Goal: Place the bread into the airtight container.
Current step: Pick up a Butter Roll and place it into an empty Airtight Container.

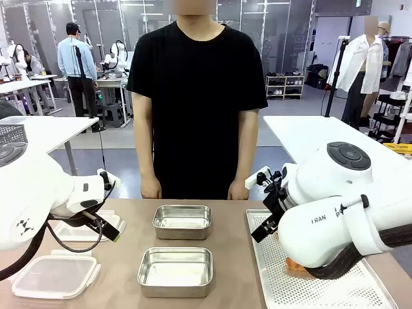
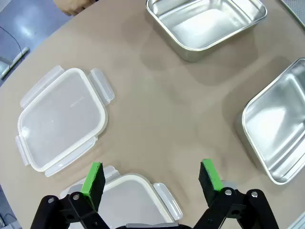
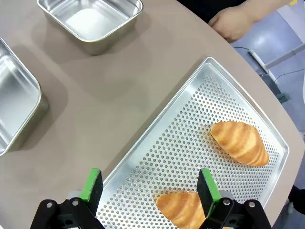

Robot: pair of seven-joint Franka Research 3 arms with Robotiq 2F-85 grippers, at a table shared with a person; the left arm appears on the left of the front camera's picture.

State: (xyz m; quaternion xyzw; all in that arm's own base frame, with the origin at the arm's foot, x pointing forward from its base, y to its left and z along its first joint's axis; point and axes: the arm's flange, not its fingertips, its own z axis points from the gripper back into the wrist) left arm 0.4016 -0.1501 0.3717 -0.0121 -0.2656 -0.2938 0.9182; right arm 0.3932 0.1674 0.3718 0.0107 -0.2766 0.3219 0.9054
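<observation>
Shiny metal container (image 1: pixel 182 233), perforated matt tray (image 3: pixel 190 129)

Bright, even overhead light fills all three views, leaving soft shadows beside the steel containers (image 3: pixel 90 21) on the table (image 2: pixel 167 105), mild glare on their polished floors, sharp focus throughout, and wide-angle bending toward the wrist views' edges.

Brown table (image 1: pixel 235 254): far steel container (image 1: pixel 182 222), near steel container (image 1: pixel 175 271) at centre; near lid (image 1: pixel 55 277), far lid (image 1: pixel 67 231) left; perforated tray (image 1: pixel 283 273) right.
</observation>
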